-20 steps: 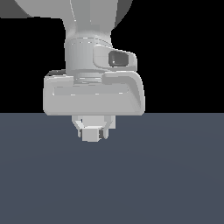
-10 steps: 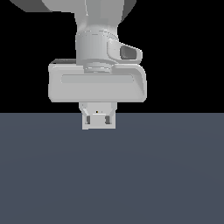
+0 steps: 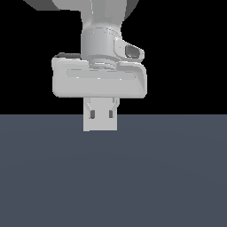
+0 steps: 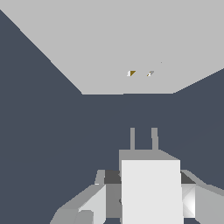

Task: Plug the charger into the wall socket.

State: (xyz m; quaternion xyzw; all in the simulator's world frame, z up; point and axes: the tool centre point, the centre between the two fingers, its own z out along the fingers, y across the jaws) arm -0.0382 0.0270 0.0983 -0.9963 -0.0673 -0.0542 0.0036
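In the wrist view the charger [image 4: 151, 188], a white block, sits between my fingers [image 4: 94, 201], and its two grey prongs [image 4: 132, 139] point at the wall socket [image 4: 109, 39]. The socket is a flat white plate with two tiny holes [image 4: 131, 73] close together. The prongs are well short of the plate, with dark floor showing between them. In the exterior view my gripper [image 3: 100, 116] is shut on the charger [image 3: 100, 125] and holds it above the floor. The socket is behind the gripper there.
A flat dark grey floor [image 3: 168, 177] fills the lower half of the exterior view, under a black background. The arm's wide grey hand [image 3: 98, 82] hangs above the gripper. Nothing else stands near the socket in the wrist view.
The hand has risen and shifted slightly toward the exterior view's right with the charger still held. The wrist has turned, so the block now faces the exterior camera squarely.
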